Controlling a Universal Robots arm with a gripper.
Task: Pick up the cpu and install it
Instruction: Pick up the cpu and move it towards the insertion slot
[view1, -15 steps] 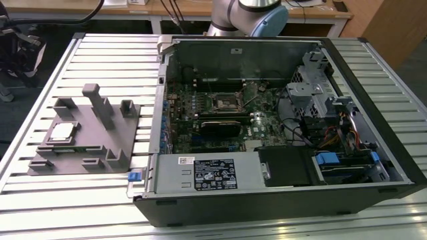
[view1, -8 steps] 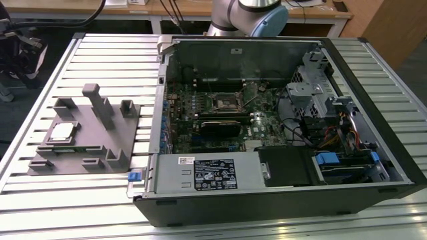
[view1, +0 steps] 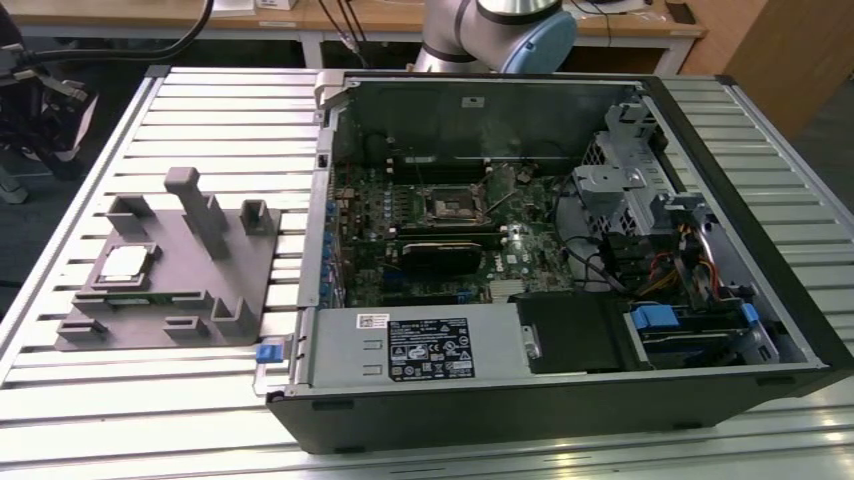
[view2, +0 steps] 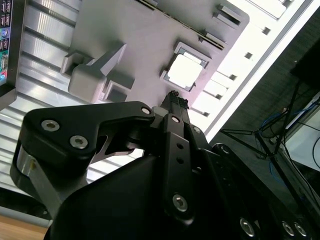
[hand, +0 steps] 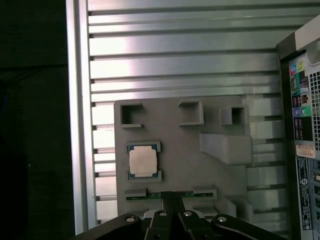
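The gripper (hand: 172, 197), closed and empty, hangs near the cpu (hand: 143, 161) in its grey holder (hand: 180, 145); the computer case (view1: 561, 410) stands at the exterior view's right.

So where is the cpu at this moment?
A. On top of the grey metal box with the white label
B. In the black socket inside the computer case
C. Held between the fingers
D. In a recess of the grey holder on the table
D: the cpu lies flat in a recess of the grey holder, outside the computer case, and the fingers are apart from it and hold nothing.
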